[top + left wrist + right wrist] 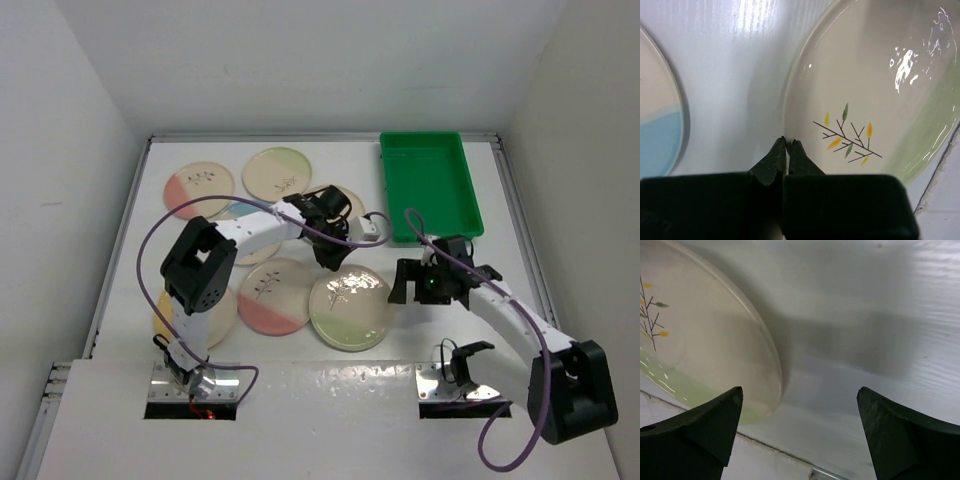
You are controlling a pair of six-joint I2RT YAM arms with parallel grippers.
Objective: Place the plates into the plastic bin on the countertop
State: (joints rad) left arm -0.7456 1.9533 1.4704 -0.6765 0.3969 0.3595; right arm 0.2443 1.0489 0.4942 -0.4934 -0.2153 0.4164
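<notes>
A cream plate with a pale green part (350, 307) lies near the front of the white countertop (440, 330). My left gripper (329, 260) is shut on its far-left rim; in the left wrist view the jaws (788, 141) pinch the rim beside the sprig drawing of this plate (875, 90). My right gripper (400, 279) is open and empty just right of the plate; in the right wrist view it (800, 391) is spread wide beside the plate's rim (715, 340). The green plastic bin (430, 185) stands empty at the back right.
Other plates lie on the left half: a part-pink one (275, 295) beside the held plate, a pink one (198, 188) and a cream one (277, 172) at the back, a part-blue one (657, 125) under my left arm. White walls enclose the counter.
</notes>
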